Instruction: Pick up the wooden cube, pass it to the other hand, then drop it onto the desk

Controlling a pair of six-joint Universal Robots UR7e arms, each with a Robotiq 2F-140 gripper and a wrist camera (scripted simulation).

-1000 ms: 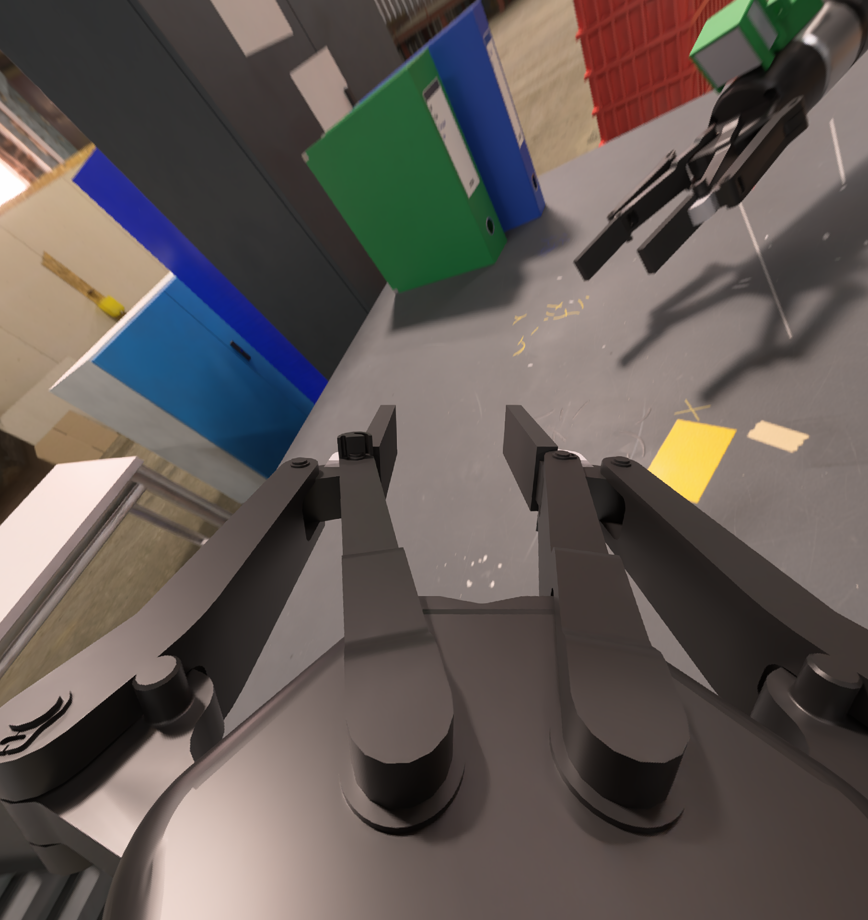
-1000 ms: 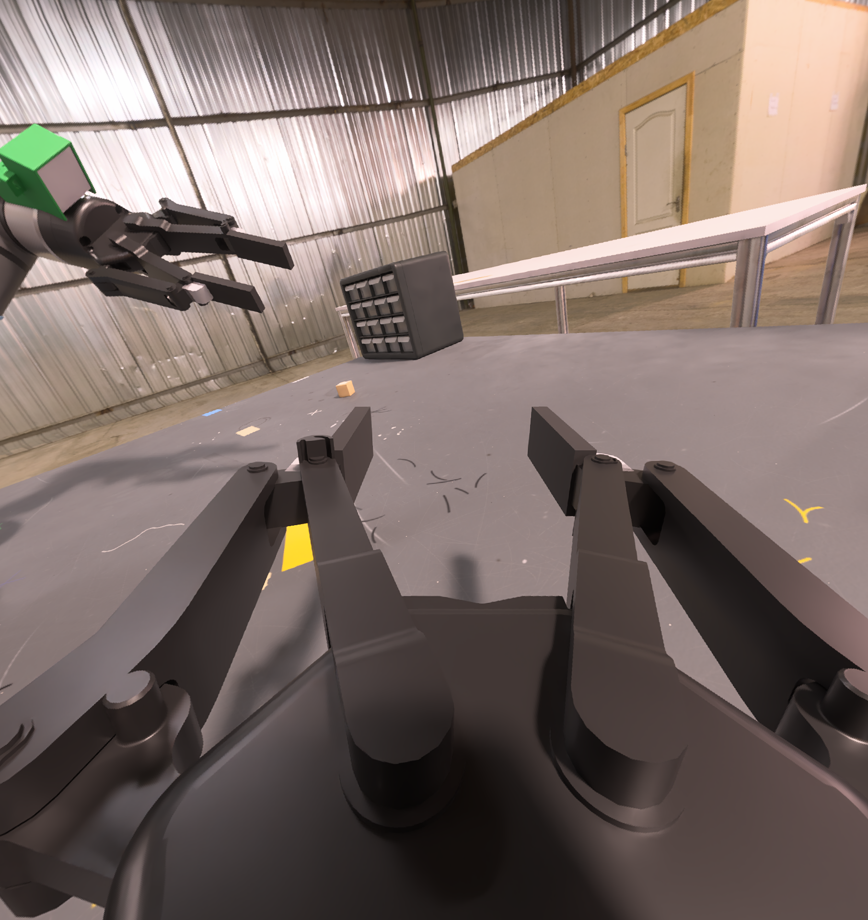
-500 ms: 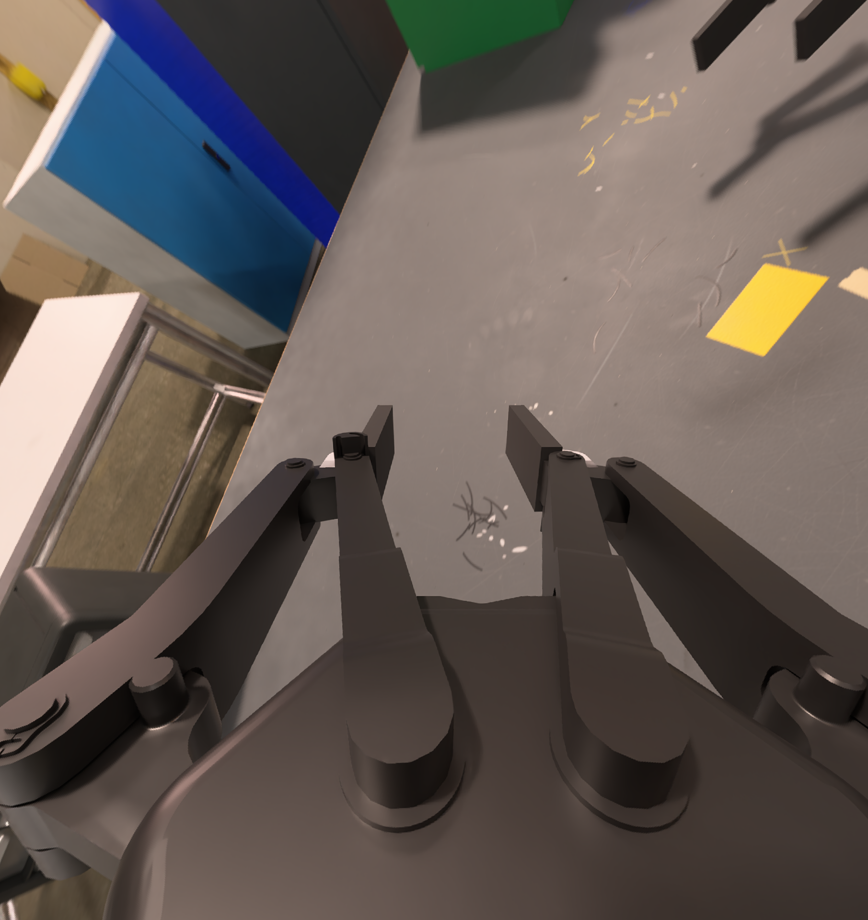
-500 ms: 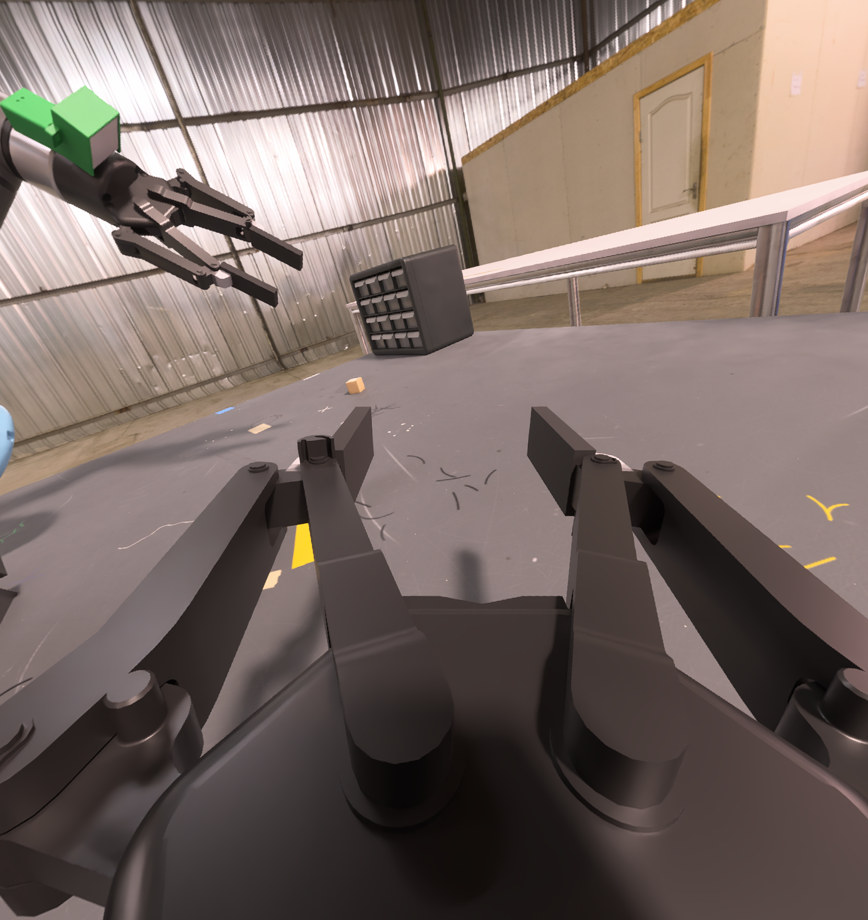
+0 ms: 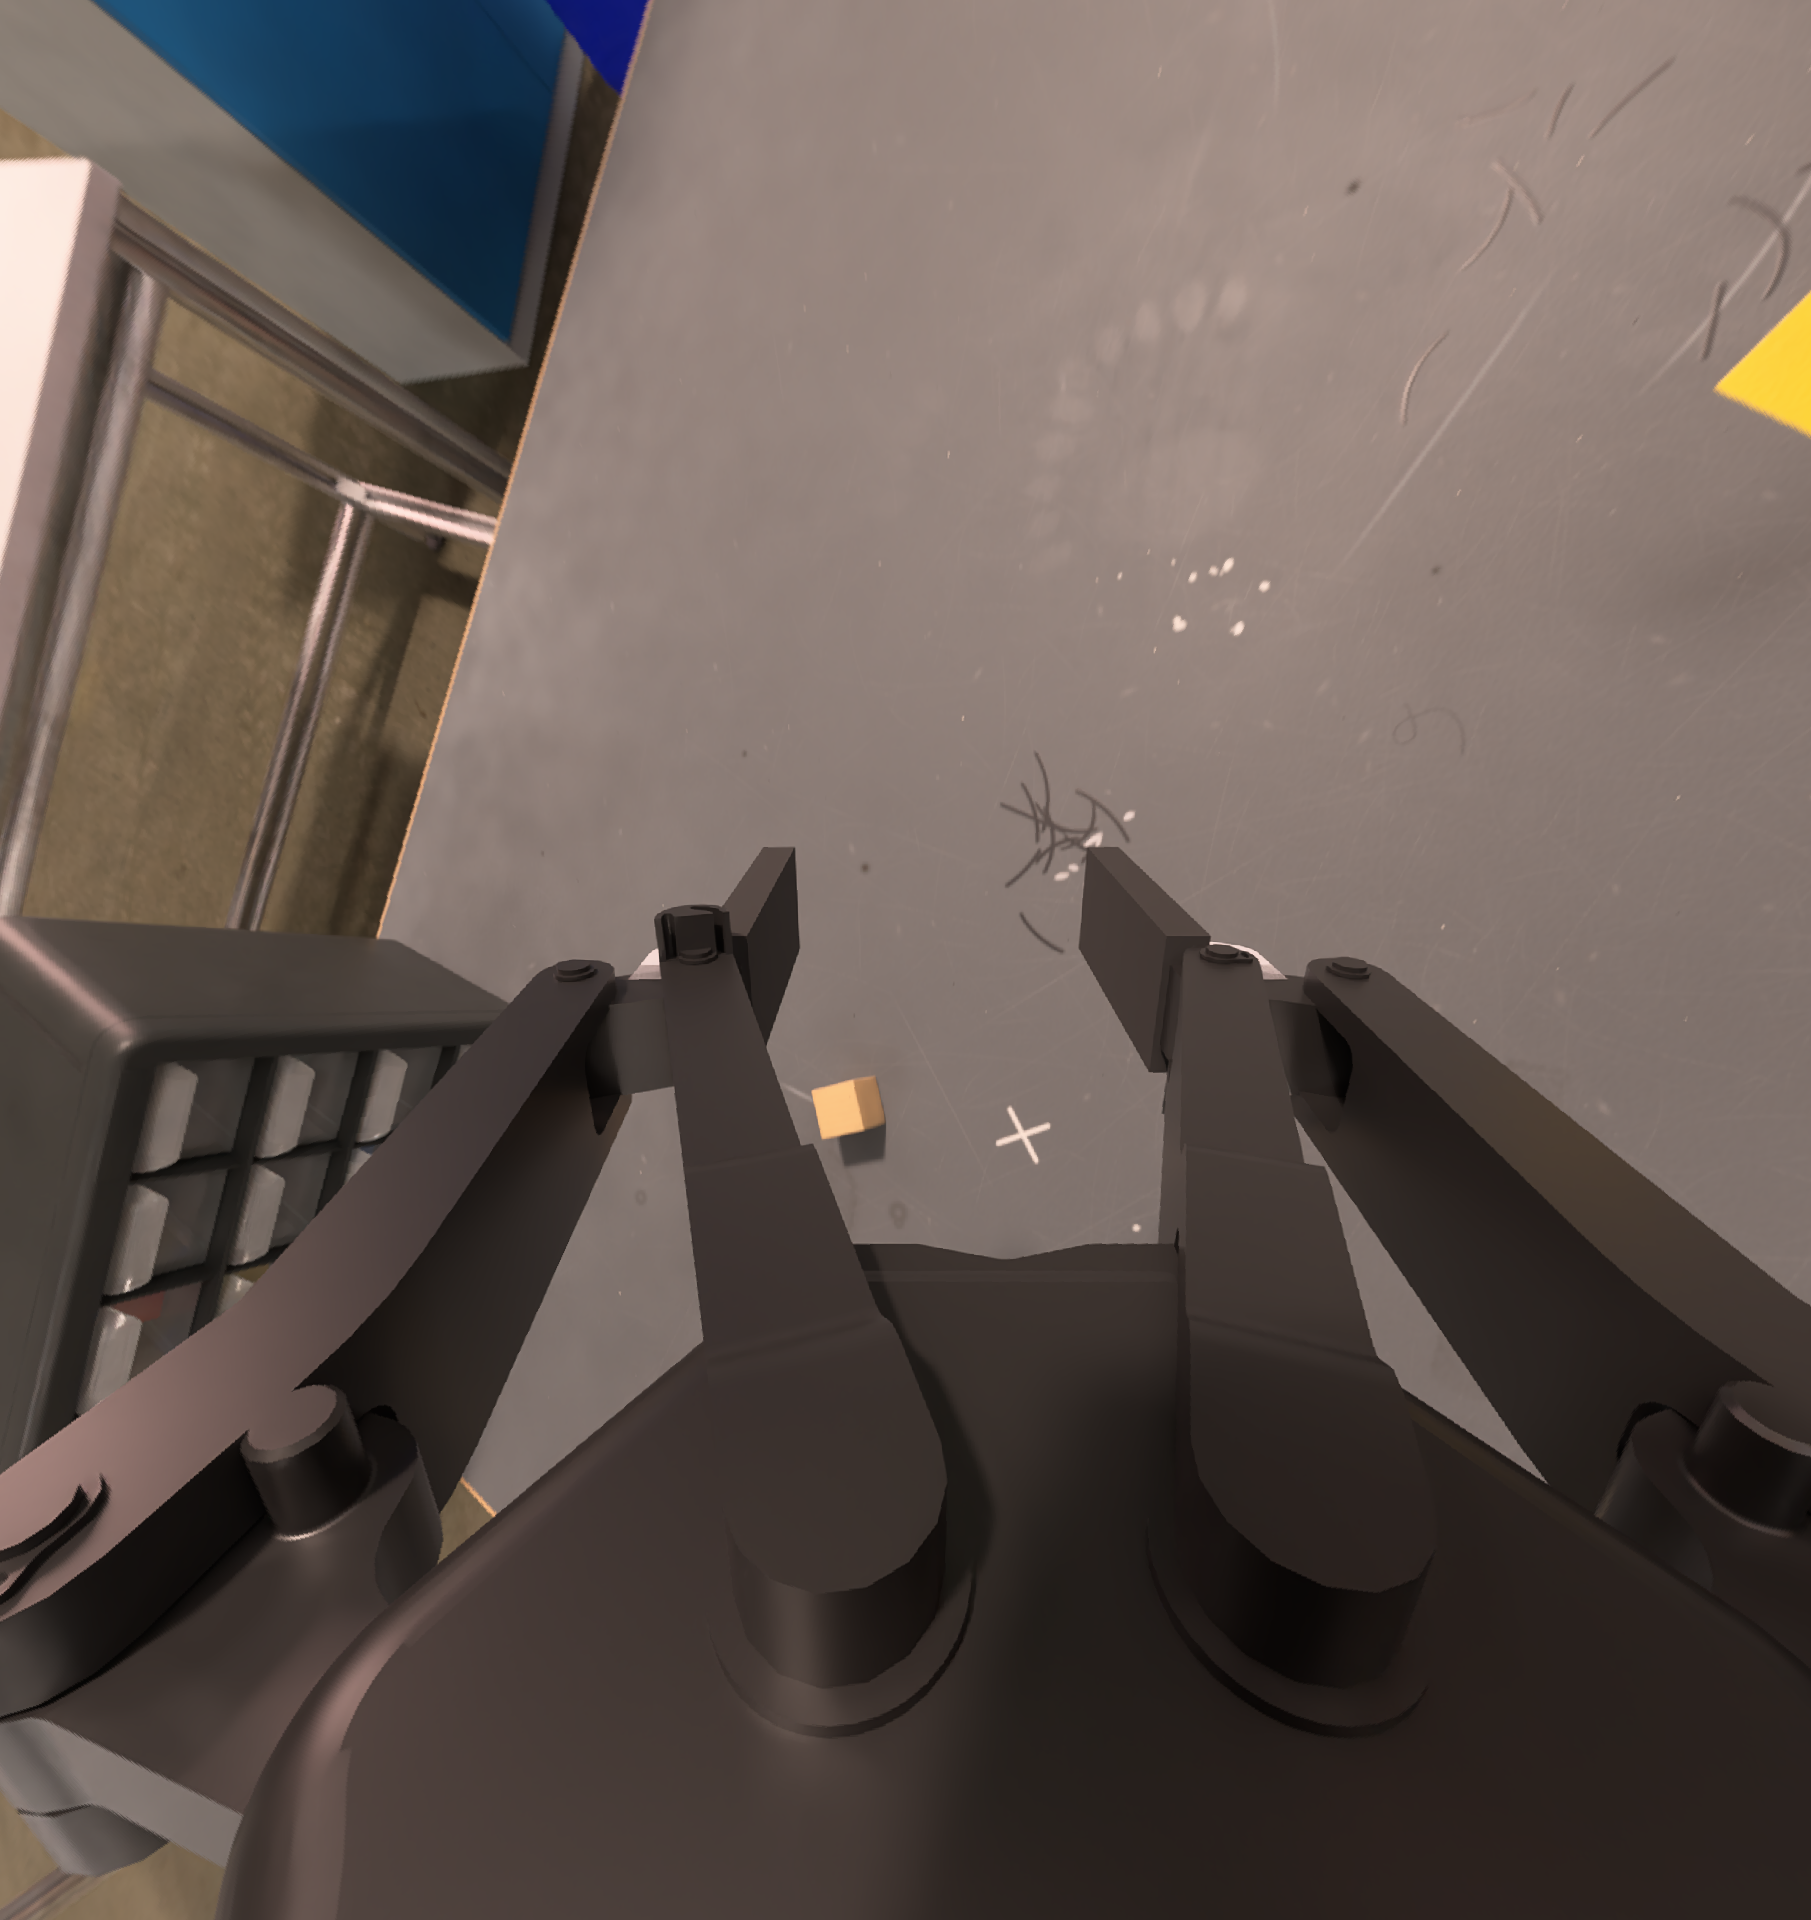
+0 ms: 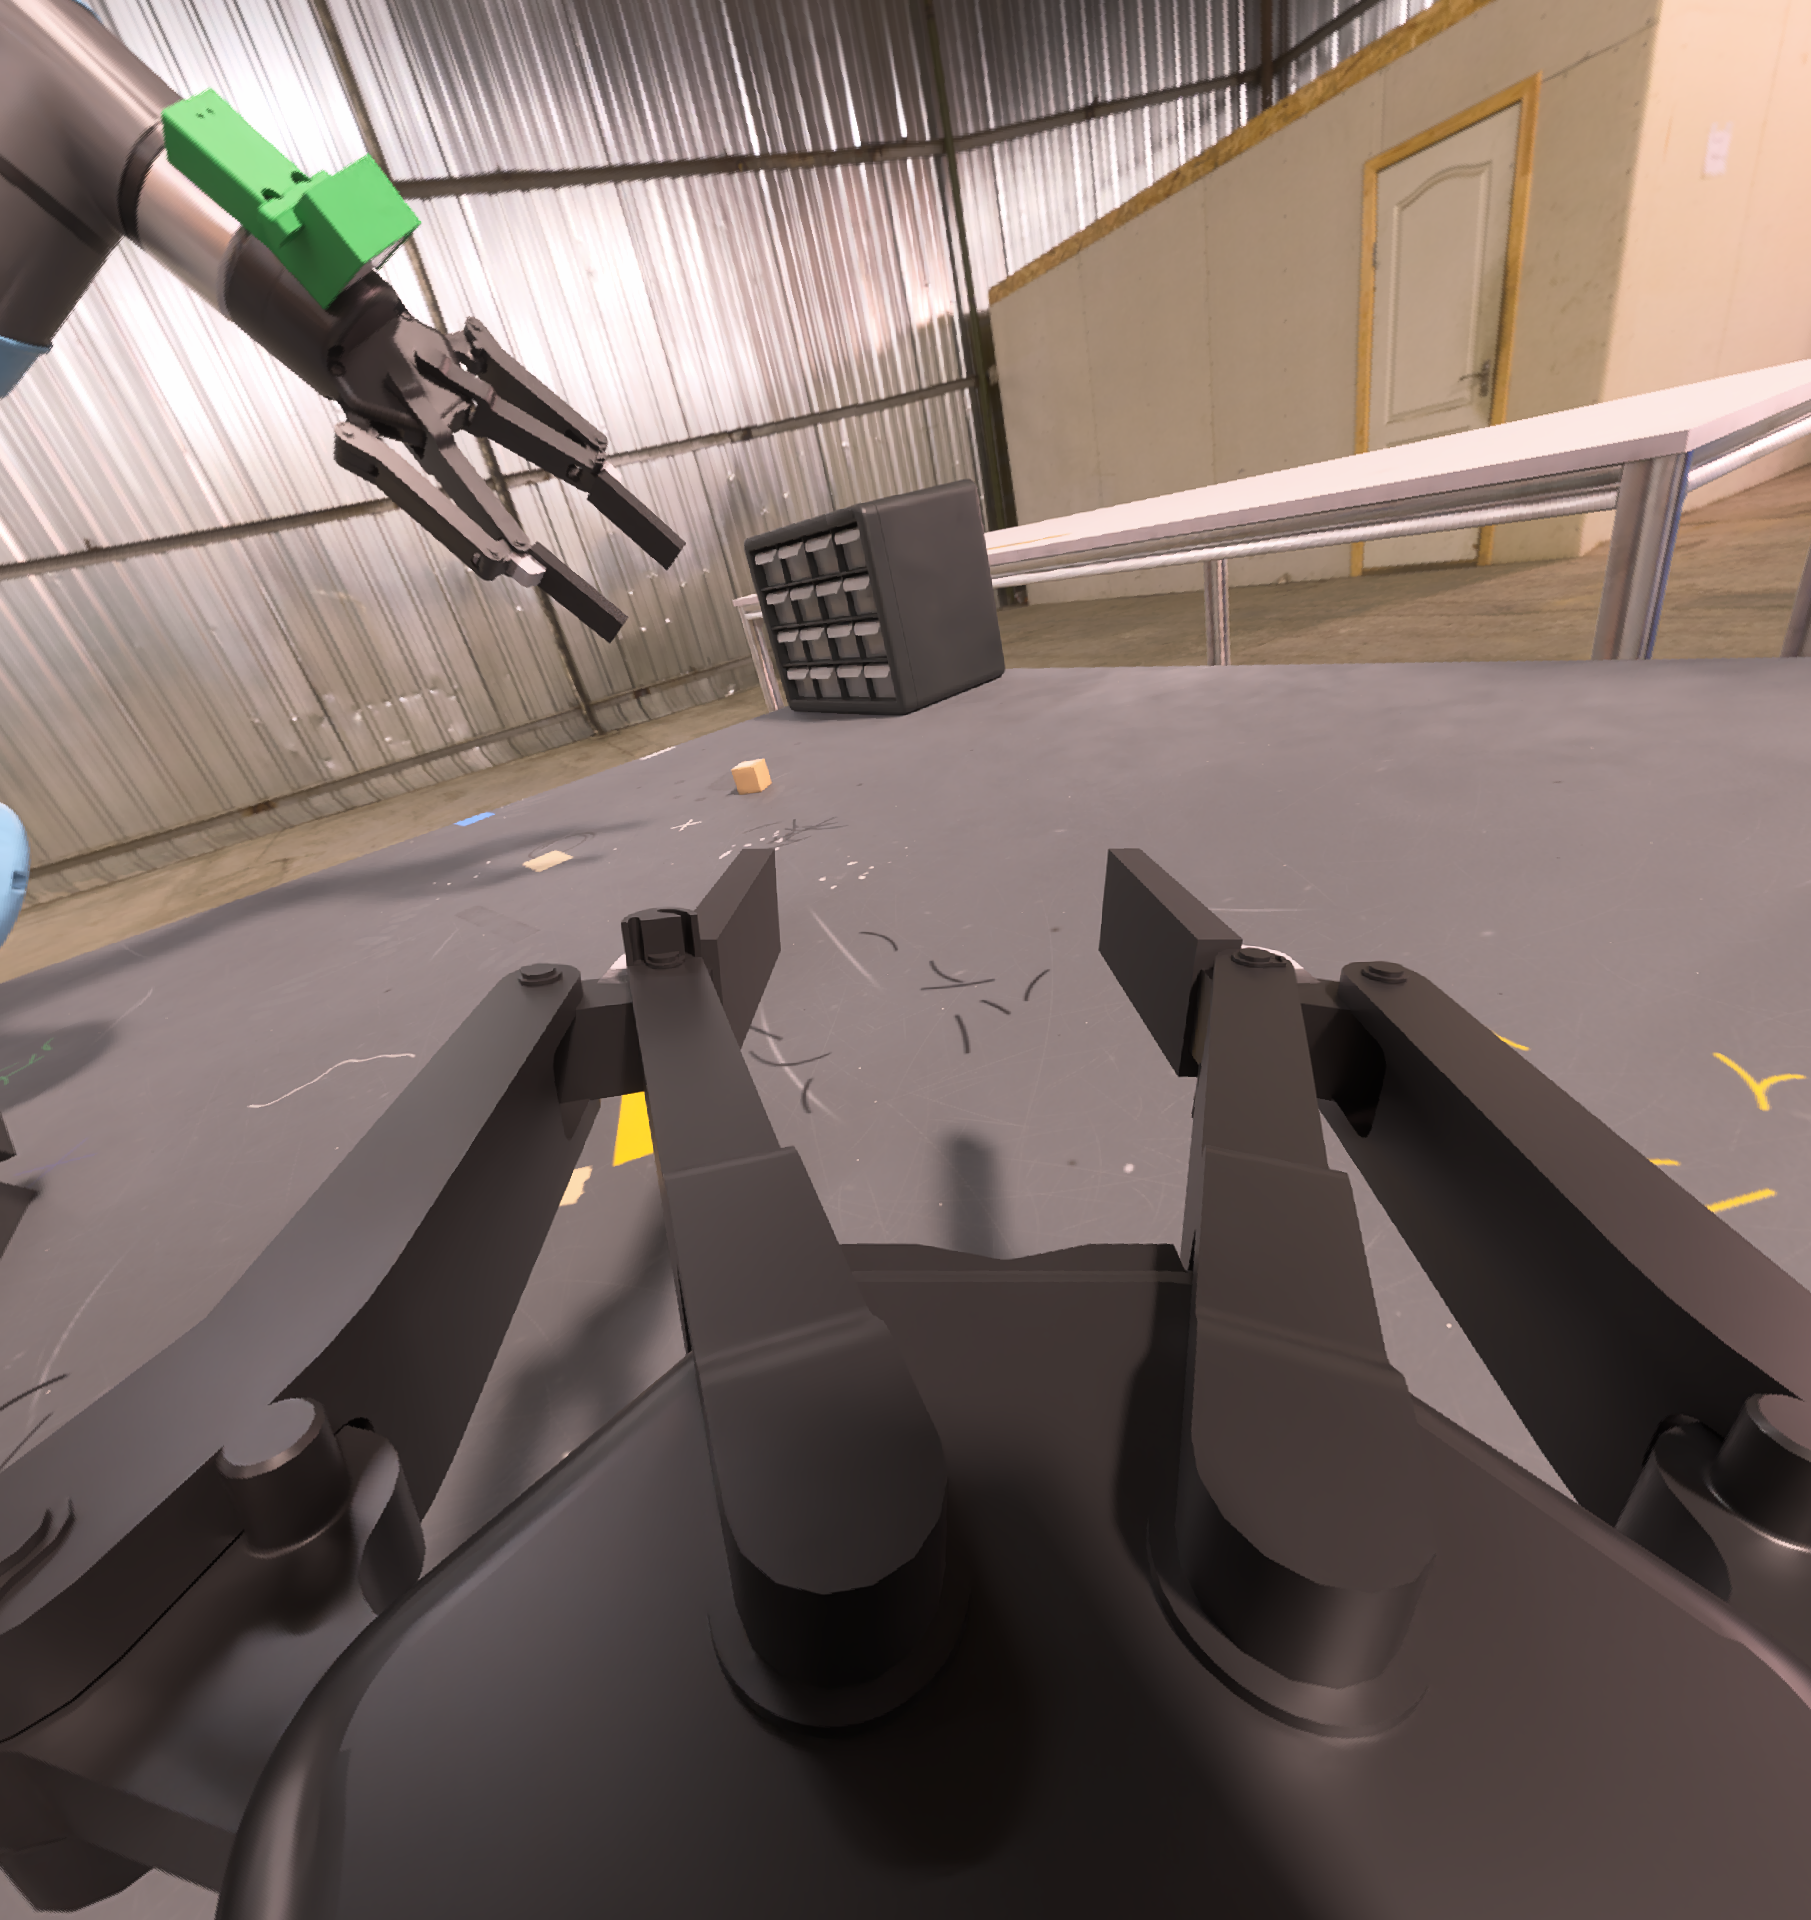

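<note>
I am watching the wooden cube (image 5: 847, 1108) sitting on the bench (image 5: 984, 416), at about seven o'clock under my left gripper (image 5: 937, 906), whose fingers are spread and empty. It seems near the drawer cabinet (image 5: 153, 1091). My right gripper (image 6: 939, 906) is hanging released too.

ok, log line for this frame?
phase: approach | left gripper: open, empty, above wooden cube | right gripper: open, empty | cube: on desk, near drawer cabinet
</note>
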